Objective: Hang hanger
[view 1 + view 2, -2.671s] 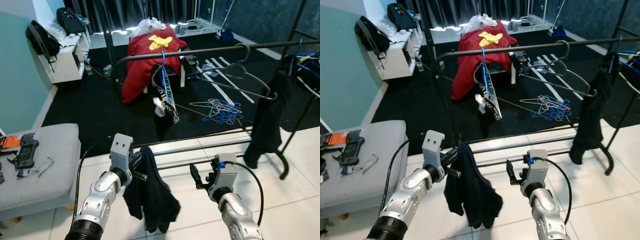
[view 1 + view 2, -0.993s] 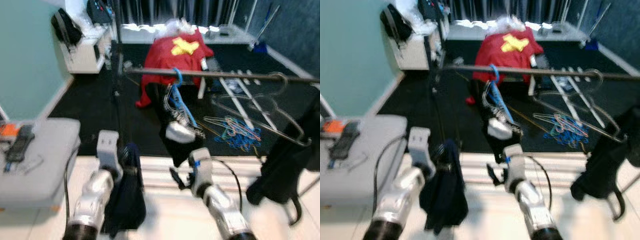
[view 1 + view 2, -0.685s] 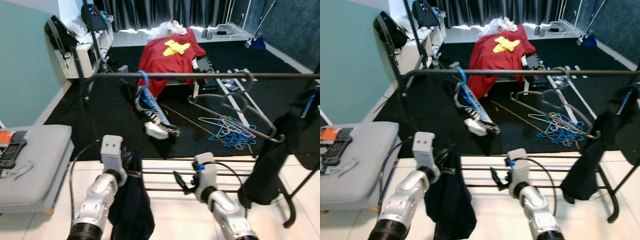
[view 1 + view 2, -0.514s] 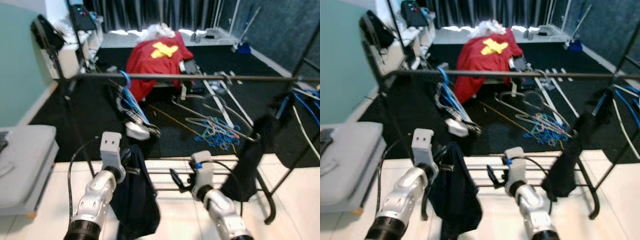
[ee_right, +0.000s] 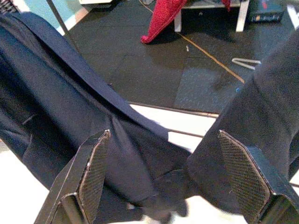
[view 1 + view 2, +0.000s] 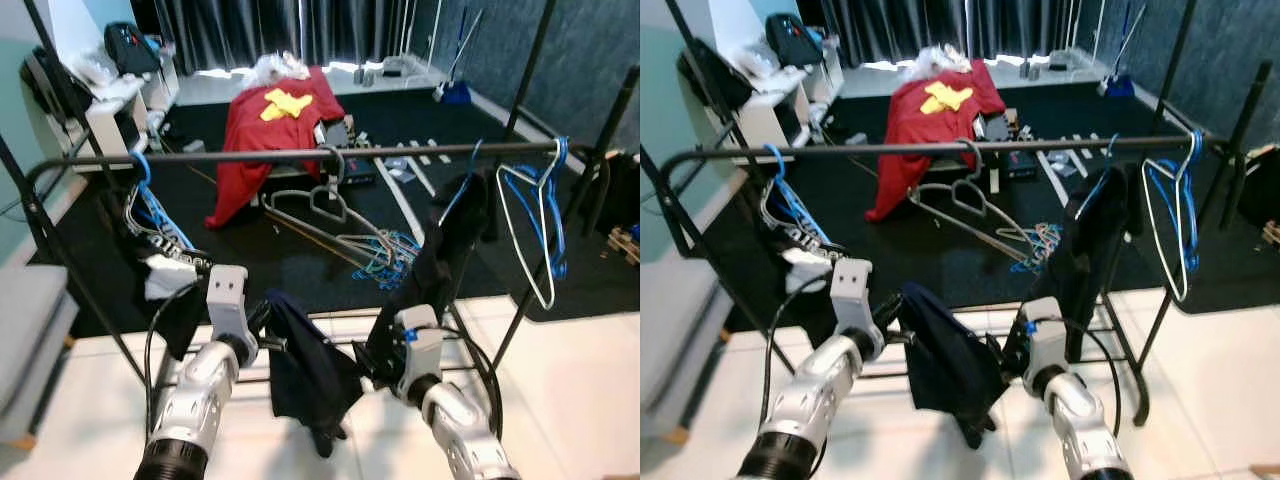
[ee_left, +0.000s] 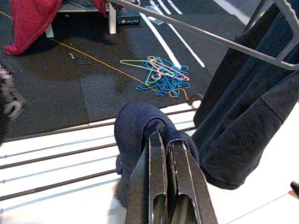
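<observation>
- Below the clothes rail (image 6: 300, 156), over the white tiled floor (image 6: 580, 370), the left gripper (image 6: 268, 331) has its fingers pressed together on a dark navy garment (image 6: 305, 370) that droops from them.
- Seen from the left wrist, the cloth bunches over the closed fingertips (image 7: 163, 144).
- Just beside the garment, the right gripper (image 6: 372, 357) has its two fingers spread wide (the right wrist view shows the navy cloth between and beyond the pads (image 5: 93, 172)); whether they touch it cannot be told.
- On the rail hang an empty grey hanger (image 6: 310, 200), a blue hanger (image 6: 140, 175) carrying clothing at the left end, another dark garment (image 6: 440, 250), and white and blue hangers (image 6: 535, 220) at the right.
- Farther back, coloured hangers (image 6: 385, 250) lie on the black carpet (image 6: 300, 270) near a red cloth (image 6: 265, 125).
</observation>
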Robot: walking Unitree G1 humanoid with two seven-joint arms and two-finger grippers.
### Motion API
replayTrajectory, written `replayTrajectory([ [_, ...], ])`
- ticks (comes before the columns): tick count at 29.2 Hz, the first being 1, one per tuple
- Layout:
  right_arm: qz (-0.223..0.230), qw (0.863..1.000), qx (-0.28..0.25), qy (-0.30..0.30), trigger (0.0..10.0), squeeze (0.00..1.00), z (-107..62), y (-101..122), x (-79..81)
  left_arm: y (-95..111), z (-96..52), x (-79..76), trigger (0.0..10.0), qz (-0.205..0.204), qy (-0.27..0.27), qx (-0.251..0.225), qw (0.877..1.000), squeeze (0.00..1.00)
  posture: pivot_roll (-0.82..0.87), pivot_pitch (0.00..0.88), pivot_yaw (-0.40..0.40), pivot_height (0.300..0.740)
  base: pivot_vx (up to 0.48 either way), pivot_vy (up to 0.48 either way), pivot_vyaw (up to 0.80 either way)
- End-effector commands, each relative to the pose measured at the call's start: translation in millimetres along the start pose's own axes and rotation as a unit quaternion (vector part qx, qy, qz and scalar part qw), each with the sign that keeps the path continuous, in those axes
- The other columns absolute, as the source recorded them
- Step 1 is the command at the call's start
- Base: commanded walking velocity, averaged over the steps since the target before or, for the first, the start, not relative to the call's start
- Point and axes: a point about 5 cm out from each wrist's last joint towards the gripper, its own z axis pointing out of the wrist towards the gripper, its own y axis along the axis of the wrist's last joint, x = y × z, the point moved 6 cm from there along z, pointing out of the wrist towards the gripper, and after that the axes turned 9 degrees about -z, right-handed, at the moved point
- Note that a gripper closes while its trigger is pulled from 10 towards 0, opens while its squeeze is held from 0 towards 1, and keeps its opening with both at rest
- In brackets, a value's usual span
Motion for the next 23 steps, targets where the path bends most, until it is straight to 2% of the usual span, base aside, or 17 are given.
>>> replayTrajectory([
  [1, 0.003, 1.000, -0.006, 0.002, 10.0, 0.00, 1.0, 4, 3.8, 0, -1.8, 7.6, 10.0, -0.001, 0.009, -0.001, 1.000, 0.00, -0.09, 0.020, 0.024, 0.740, 0.000, 0.480, 0.00],
  [6, 0.002, 0.999, -0.018, -0.026, 10.0, 0.00, -2.2, 7, -5.8, -1, -0.9, 4.0, 10.0, 0.003, 0.000, 0.001, 1.000, 0.00, -0.09, 0.024, 0.030, 0.740, 0.000, 0.000, 0.00],
  [7, 0.001, 0.998, -0.034, -0.052, 10.0, 0.00, -4.7, 13, -15.3, -1, -0.3, 0.6, 10.0, 0.006, -0.008, 0.000, 1.000, 0.00, -0.10, 0.026, 0.035, 0.740, 0.000, 0.000, 0.00],
  [9, -0.009, 0.988, -0.079, -0.135, 10.0, 0.00, -13.7, 33, -47.3, -2, 0.8, -10.0, 10.0, 0.026, -0.033, -0.001, 0.999, 0.00, -0.10, 0.030, 0.041, 0.740, 0.000, 0.000, 0.00],
  [10, -0.009, 0.988, -0.079, -0.135, 10.0, 0.00, -13.7, 33, -47.3, -2, 0.8, -10.0, 10.0, 0.026, -0.033, -0.001, 0.999, 0.00, -0.10, 0.030, 0.041, 0.740, 0.000, 0.000, 0.00],
  [12, -0.016, 0.977, -0.105, -0.187, 10.0, 0.00, -21.8, 46, -68.5, -2, 0.9, -18.5, 10.0, 0.035, -0.055, -0.003, 0.998, 0.00, -0.11, 0.031, 0.043, 0.740, 0.000, 0.000, 0.00],
  [14, -0.020, 0.968, -0.124, -0.216, 10.0, 0.00, -28.0, 56, -81.4, -1, 0.4, -25.7, 10.0, 0.035, -0.074, -0.007, 0.997, 0.00, -0.11, 0.032, 0.045, 0.740, 0.000, 0.000, 0.00],
  [15, -0.020, 0.968, -0.124, -0.216, 10.0, 0.00, -28.0, 56, -81.4, -1, 0.4, -25.7, 10.0, 0.035, -0.074, -0.007, 0.997, 0.00, -0.11, 0.032, 0.045, 0.740, 0.000, 0.000, 0.00],
  [17, -0.023, 0.962, -0.142, -0.231, 10.0, 0.00, -32.4, 68, -91.1, -1, -0.1, -31.9, 10.0, 0.030, -0.088, -0.010, 0.996, 0.00, -0.11, 0.032, 0.045, 0.740, 0.000, 0.000, 0.00],
  [23, -0.023, 0.959, -0.164, -0.231, 10.0, 0.00, -34.2, 81, -94.1, -1, -0.1, -35.0, 10.0, 0.029, -0.094, -0.010, 0.995, 0.00, -0.11, 0.030, 0.046, 0.740, 0.229, 0.000, 0.00],
])
